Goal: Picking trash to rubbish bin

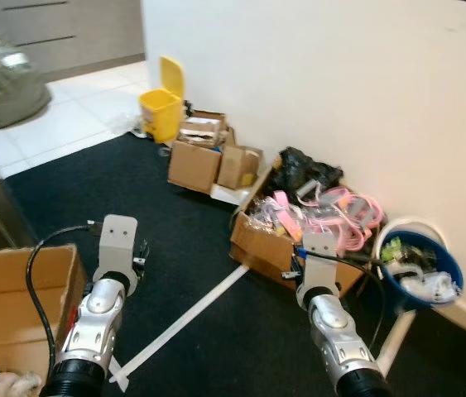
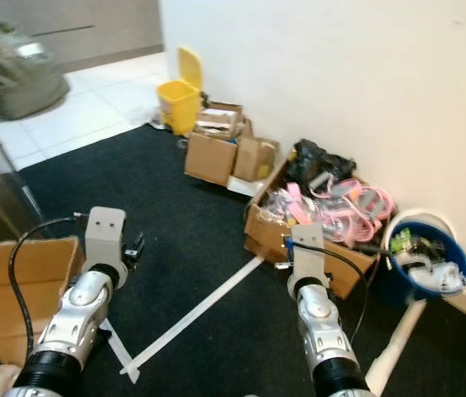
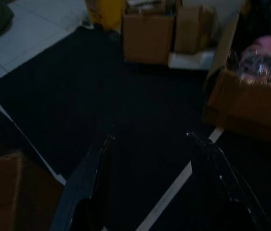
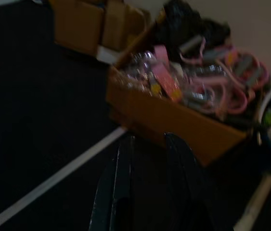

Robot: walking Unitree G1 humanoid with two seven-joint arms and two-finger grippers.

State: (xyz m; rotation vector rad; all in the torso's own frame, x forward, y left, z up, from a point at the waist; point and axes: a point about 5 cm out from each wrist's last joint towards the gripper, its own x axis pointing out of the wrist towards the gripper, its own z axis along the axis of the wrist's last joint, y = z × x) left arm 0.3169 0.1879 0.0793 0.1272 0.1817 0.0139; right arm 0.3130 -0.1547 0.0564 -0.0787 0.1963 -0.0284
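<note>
I see black carpet (image 1: pixel 92 194) w/ white tape line (image 1: pixel 191 314) across it. Big cardboard box (image 1: pixel 270 244) of pink clutter by wall. Blue bucket (image 1: pixel 448 277) w/ trash just beside it. Yellow rubbish bin (image 1: pixel 160 112) far along wall, lid up. L gripper (image 3: pixel 149 144) fingers wide apart, empty, over carpet. R gripper (image 4: pixel 147 139) fingers nearly closed, empty, near big box.

A plain white wall (image 1: pixel 324 91) runs along the 1 to 3 o'clock side. Black carpet (image 1: pixel 133 190) covers the near floor, crossed by a white tape line (image 1: pixel 187 318). Pale floor tiles (image 1: pixel 59 116) lie toward 11 o'clock below grey cabinet drawers (image 1: pixel 67 33).
</note>
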